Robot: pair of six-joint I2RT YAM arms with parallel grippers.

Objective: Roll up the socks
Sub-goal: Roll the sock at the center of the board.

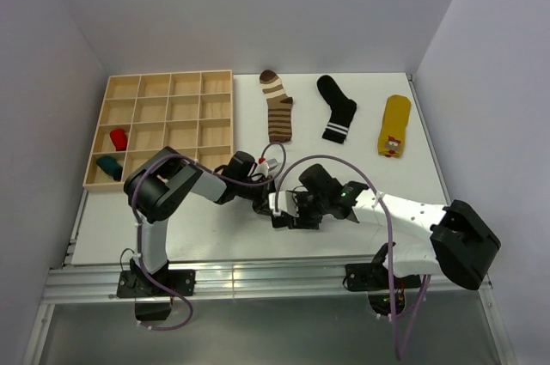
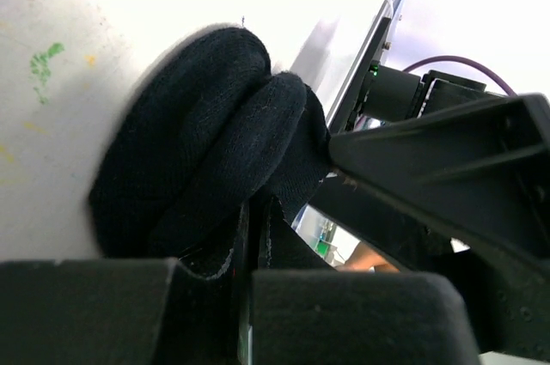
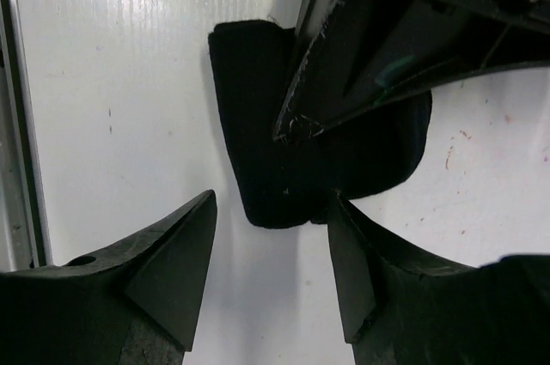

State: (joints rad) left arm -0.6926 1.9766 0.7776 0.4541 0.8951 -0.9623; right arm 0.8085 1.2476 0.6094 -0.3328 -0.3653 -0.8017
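The left gripper point(image 2: 251, 266) is pinched shut on a flap of the plain black sock point(image 2: 206, 142), I think to keep the roll from popping open. The right gripper point(image 3: 271, 200) is spread wide and holds nothing. The roll sits right at its 2 fingertips. The other 3 lie flat, well apart, farther back: the brown striped sock point(image 1: 277, 106), the white-cuffed black sock point(image 1: 337, 108) and the yellow sock point(image 1: 394, 125).

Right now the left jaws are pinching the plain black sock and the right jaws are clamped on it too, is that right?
Not quite: the right jaws stand wide open, not clamped on the plain black sock; the right wrist view shows it. The left jaws are pinching it, as you said.
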